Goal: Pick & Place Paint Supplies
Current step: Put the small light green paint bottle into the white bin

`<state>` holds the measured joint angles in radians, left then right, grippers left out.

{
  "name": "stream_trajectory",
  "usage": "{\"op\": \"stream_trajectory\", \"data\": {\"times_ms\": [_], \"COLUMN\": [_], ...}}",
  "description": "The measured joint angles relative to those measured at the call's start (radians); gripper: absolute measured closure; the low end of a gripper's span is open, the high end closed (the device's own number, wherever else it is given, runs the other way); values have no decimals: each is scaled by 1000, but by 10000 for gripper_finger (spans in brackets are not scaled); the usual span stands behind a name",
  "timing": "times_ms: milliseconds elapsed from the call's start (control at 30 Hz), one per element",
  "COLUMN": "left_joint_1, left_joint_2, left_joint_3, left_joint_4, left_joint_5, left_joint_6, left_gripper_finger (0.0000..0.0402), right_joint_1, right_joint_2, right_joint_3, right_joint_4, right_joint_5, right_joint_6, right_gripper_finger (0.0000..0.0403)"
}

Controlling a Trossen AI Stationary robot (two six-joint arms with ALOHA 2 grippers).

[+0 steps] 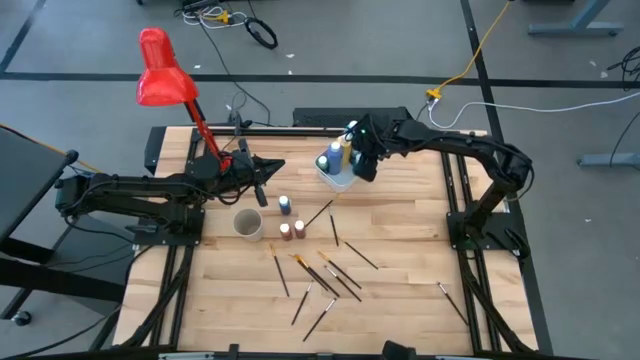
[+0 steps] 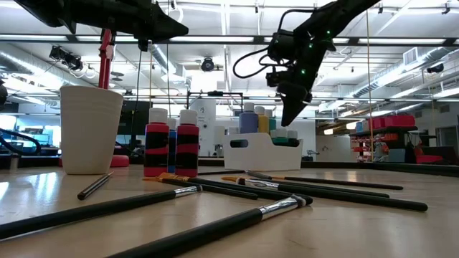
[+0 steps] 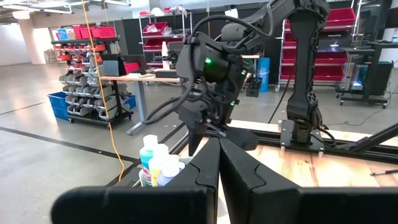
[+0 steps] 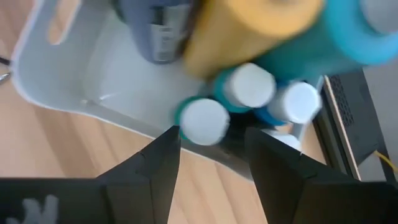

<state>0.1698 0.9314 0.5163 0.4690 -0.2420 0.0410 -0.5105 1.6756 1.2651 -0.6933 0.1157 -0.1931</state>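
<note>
Jaws apart over wooden table

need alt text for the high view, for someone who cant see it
Overhead view of a wooden table: the right gripper, jaws open, hovers over a white tray holding paint bottles. The left gripper, jaws shut, waits near a red lamp. A beige cup, three loose bottles and scattered paintbrushes lie nearer the front.
</note>
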Motion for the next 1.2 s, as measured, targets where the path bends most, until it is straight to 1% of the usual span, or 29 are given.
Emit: {"op": "stream_trajectory", "data": {"times_ms": [267, 333, 433, 533, 667, 767, 800, 900, 1000, 1133, 1200], "left_joint_1": [0, 0, 0, 0, 0, 0, 0, 0, 0, 0, 0], "left_joint_2": [0, 0, 0, 0, 0, 0, 0, 0, 0, 0, 0], "left_joint_3": [0, 0, 0, 0, 0, 0, 0, 0, 0, 0, 0], "left_joint_4": [0, 0, 0, 0, 0, 0, 0, 0, 0, 0, 0], "left_joint_5": [0, 0, 0, 0, 0, 0, 0, 0, 0, 0, 0], "left_joint_6": [0, 0, 0, -4, -8, -9, -9, -10, -10, -11, -11], "left_gripper_finger": [384, 384, 384, 384, 384, 384, 384, 384, 384, 384, 384], "right_joint_1": [78, 95, 111, 110, 107, 107, 107, 103, 91, 78, 77], "right_joint_2": [0, -1, 20, 60, 119, 145, 150, 163, 174, 178, 178], "right_joint_3": [0, 0, -1, -1, -2, -2, -2, -2, -2, -2, -2], "right_joint_4": [51, 67, 92, 90, 87, 89, 87, 89, 85, 86, 87], "right_joint_5": [-4, -25, -26, -23, -13, 39, 64, 131, 133, 134, 163], "right_joint_6": [-18, -43, -54, -43, -31, -31, -31, -22, -6, 2, 2], "right_gripper_finger": [229, 235, 252, 283, 340, 385, 393, 391, 388, 399, 397]}}
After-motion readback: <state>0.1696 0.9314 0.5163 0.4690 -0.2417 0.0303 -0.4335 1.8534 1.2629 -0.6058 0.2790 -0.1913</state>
